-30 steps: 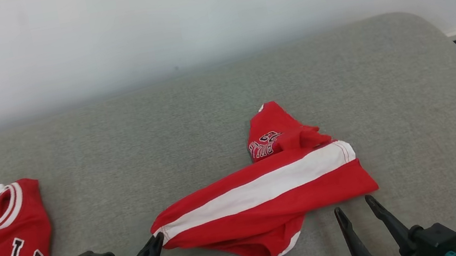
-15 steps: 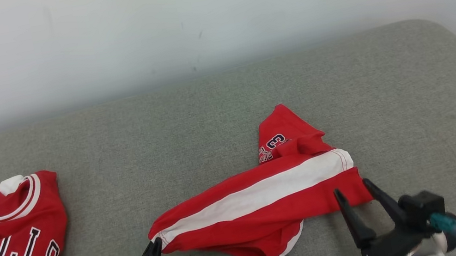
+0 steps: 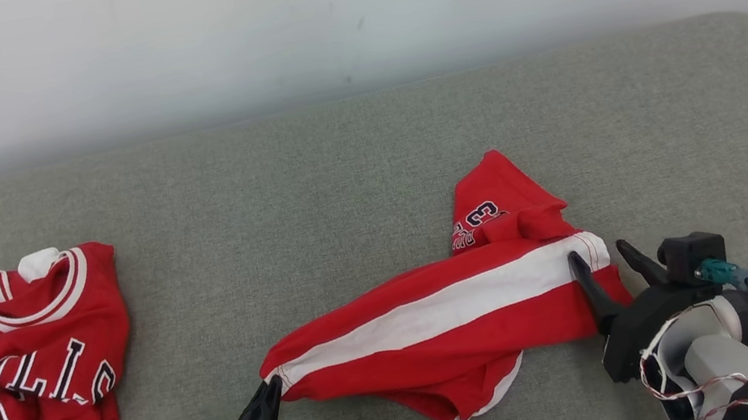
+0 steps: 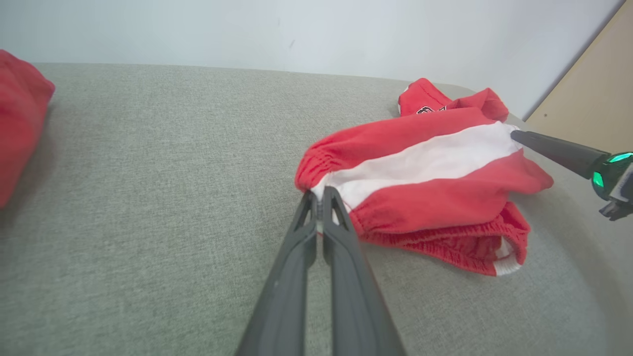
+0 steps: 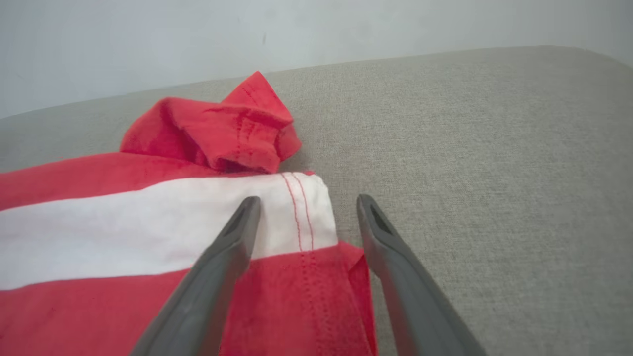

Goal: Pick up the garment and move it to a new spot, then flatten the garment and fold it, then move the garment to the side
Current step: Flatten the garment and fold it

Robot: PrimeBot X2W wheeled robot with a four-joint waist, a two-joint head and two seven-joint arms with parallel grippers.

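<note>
Left fingers (image 4: pixel 319 200), pressed together, pinch the waistband end of the red shorts (image 3: pixel 444 347), which stretch lengthwise across the grey cushion (image 3: pixel 336 170) toward my right fingers (image 5: pixel 307 199), spread wide around the hem end, one tip over the white stripe.

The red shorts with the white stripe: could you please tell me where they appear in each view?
Head view: the red shorts lie at lower centre.
Left wrist view: right of centre, corner pinched by the left gripper.
Right wrist view: left half, hem straddled by the open right gripper.
Shared landmark: the white stripe's stitched end.
</note>
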